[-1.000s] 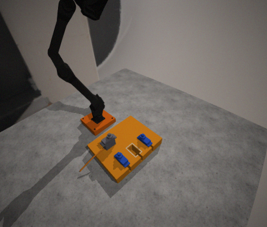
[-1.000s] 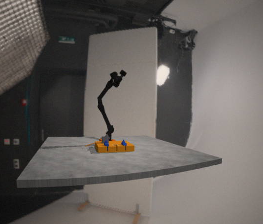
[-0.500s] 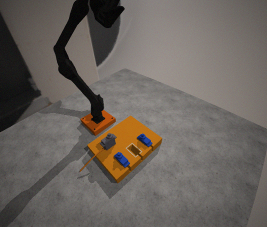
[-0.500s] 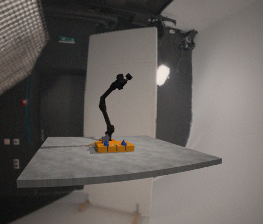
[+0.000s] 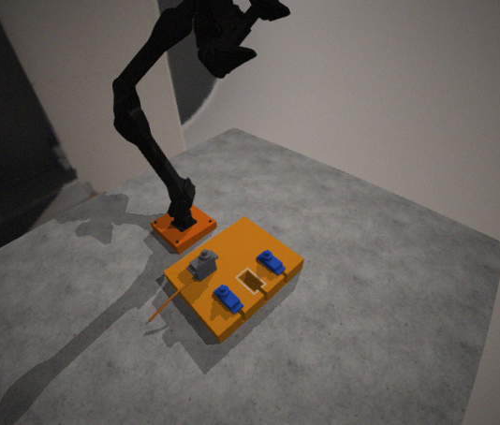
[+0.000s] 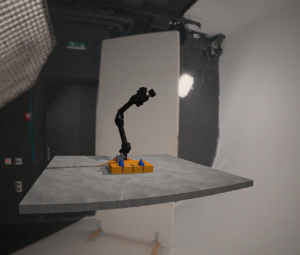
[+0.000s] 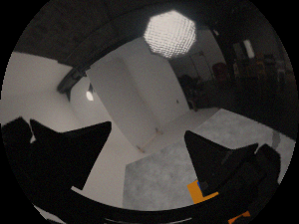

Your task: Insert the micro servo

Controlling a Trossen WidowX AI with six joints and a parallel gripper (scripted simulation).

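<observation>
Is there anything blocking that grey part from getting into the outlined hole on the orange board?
Nothing visible does. The grey servo stands on the orange deck with bare deck between it and the marked pocket. The two blue servos flank the pocket. The open gripper hangs high above.
</observation>
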